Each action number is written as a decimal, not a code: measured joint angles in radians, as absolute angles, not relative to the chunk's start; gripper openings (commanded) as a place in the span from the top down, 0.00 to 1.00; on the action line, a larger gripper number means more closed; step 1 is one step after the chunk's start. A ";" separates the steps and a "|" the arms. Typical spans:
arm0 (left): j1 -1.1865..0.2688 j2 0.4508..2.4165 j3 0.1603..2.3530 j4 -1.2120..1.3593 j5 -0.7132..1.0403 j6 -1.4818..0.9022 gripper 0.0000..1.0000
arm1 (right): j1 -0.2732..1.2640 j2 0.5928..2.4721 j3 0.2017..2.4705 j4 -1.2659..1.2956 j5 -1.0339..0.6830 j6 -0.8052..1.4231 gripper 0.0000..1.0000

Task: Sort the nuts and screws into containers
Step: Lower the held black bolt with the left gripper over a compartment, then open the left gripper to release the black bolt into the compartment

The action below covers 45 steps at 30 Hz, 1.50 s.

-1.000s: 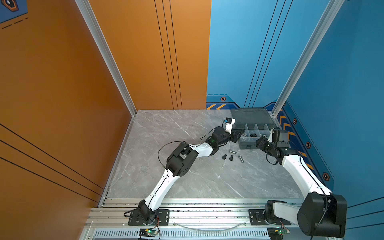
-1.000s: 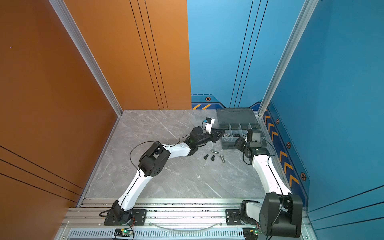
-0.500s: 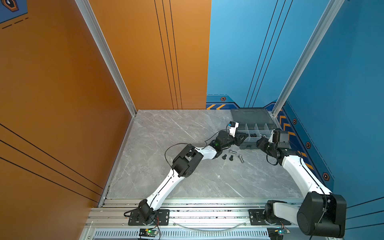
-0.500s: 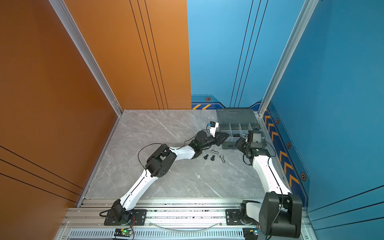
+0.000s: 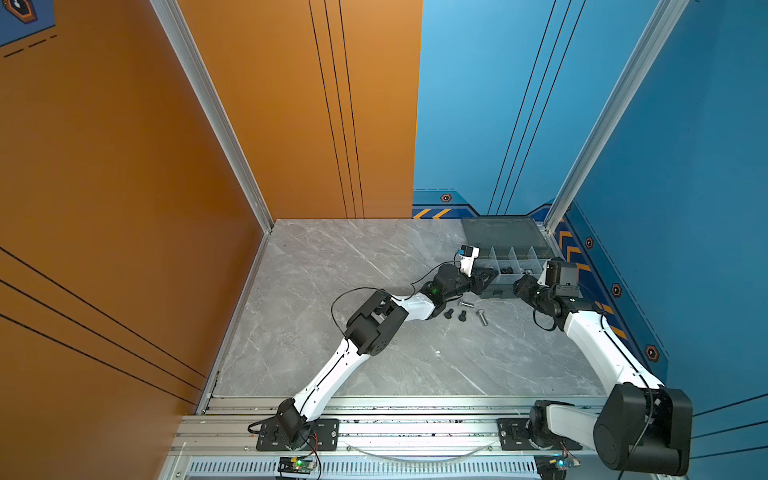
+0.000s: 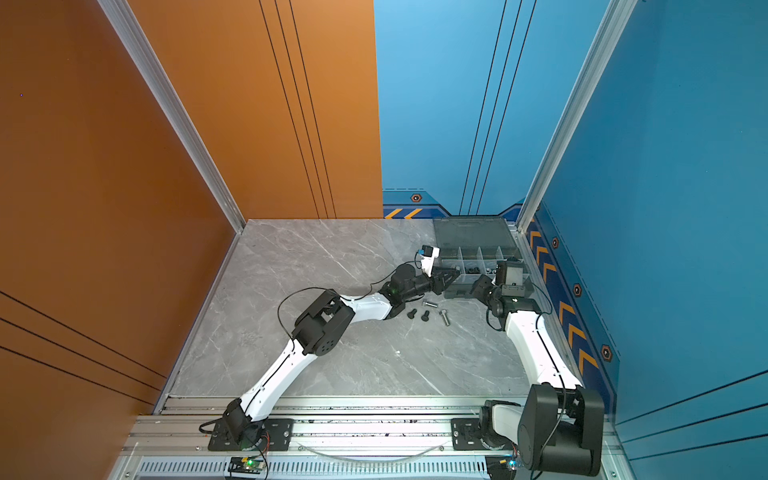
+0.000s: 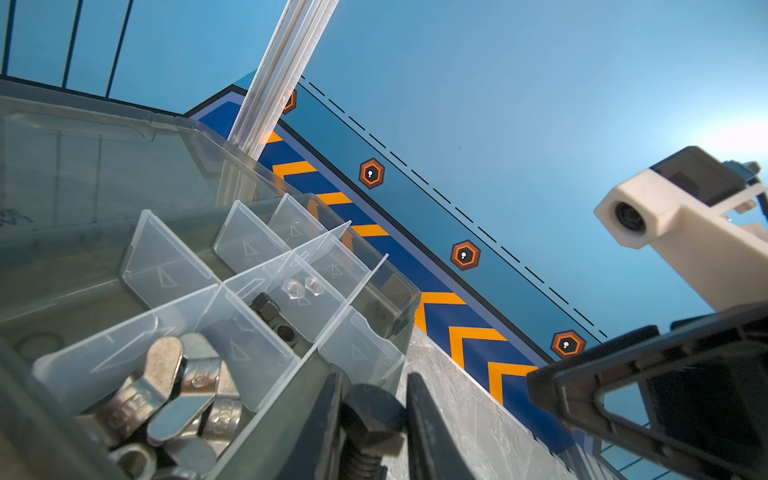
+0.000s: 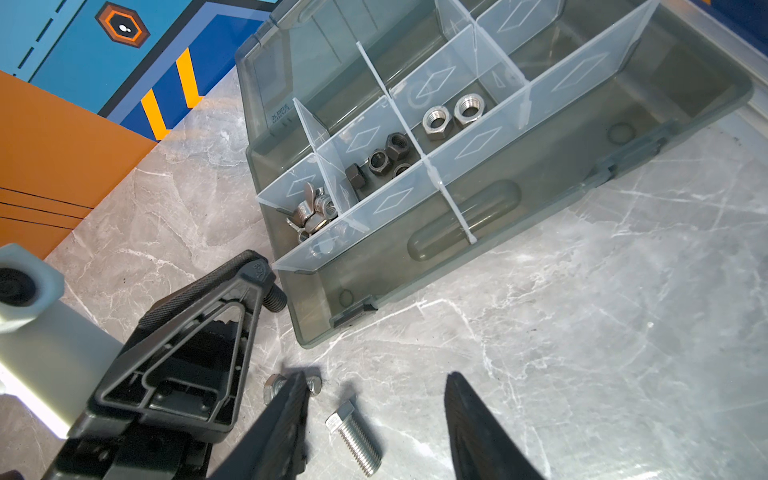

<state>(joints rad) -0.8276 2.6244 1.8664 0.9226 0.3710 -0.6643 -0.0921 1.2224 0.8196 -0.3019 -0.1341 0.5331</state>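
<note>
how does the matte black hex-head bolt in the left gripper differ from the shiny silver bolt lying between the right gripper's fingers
The black hex-head bolt is matte; the silver bolt is shiny. The black hex-head bolt is clamped by its head in the left gripper; the silver bolt lies loose on the grey table. Both are short threaded bolts.

We see only the head and first threads of the matte black hex-head screw [image 7: 370, 417] nipped in the left gripper [image 7: 372, 388]; its shank runs off the left wrist picture's edge. That edge also cuts the heap of shiny silver wing nuts [image 7: 174, 390]. Two small silver hex nuts [image 7: 303, 286] look hazy through a pale translucent divider [image 7: 328, 291]. In the right wrist view a silver hex-head screw [image 8: 272, 388] is half hidden behind a finger of the right gripper [image 8: 376, 376]. In both top views, what lies in the smoky-grey translucent organizer box [image 5: 498, 291] is too small for us to tell.
</note>
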 measured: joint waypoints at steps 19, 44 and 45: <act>-0.826 2.624 1.865 0.892 0.368 -0.671 0.86 | -0.092 1.222 0.820 -0.302 -0.156 0.540 0.44; -0.825 2.624 1.864 0.891 0.367 -0.678 0.60 | -0.093 1.222 0.820 -0.302 -0.156 0.540 0.43; -0.825 2.624 1.863 0.891 0.367 -0.678 0.59 | -0.093 1.222 0.820 -0.302 -0.157 0.540 0.43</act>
<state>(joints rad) -0.8249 2.6244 1.8633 0.8906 0.3672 -0.6785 -0.0929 1.2224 0.8196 -0.3016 -0.1566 0.5404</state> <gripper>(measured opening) 0.399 0.567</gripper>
